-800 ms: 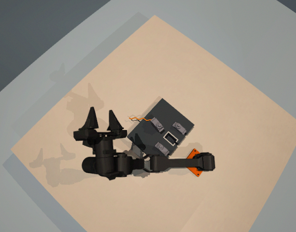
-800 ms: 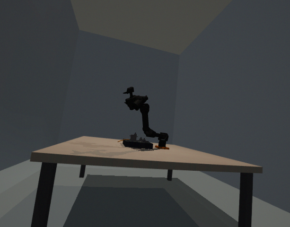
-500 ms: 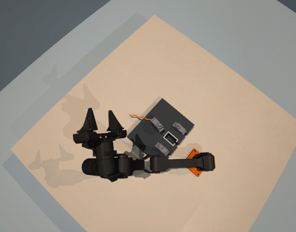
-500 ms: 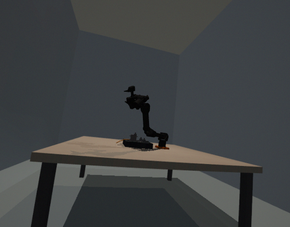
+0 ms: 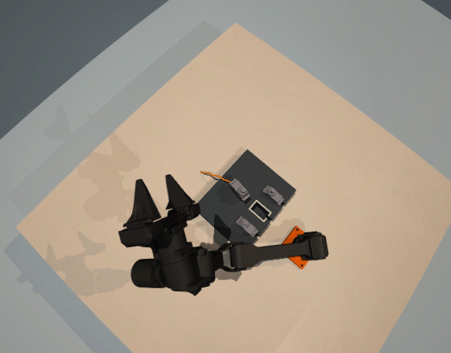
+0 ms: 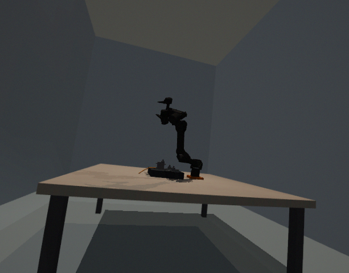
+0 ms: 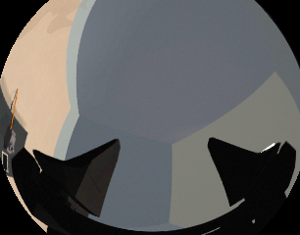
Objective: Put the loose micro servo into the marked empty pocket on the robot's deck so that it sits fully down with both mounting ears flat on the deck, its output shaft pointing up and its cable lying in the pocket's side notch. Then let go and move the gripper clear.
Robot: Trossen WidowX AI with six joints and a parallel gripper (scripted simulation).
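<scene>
The loose grey micro servo (image 5: 239,189) (image 6: 160,165) (image 7: 12,141) stands on top of the dark deck (image 5: 247,163) (image 6: 165,173), shaft up, beside the marked pocket and not in it. Its orange cable (image 5: 215,176) (image 6: 143,170) (image 7: 14,109) runs out over the deck's edge. The pocket (image 5: 260,210), outlined in white, is empty; the outline (image 7: 3,162) also shows in the wrist view. My gripper (image 5: 154,177) (image 6: 156,108) (image 7: 166,144) is wide open and empty, high above the table and off to the side of the deck.
Two seated servos (image 5: 273,194) (image 5: 246,226) flank the pocket on the deck. The arm's orange base plate (image 5: 301,263) (image 6: 194,177) is fixed near the deck, and the arm reaches past the deck's near corner. The wooden table top (image 5: 332,170) (image 6: 124,183) lies below.
</scene>
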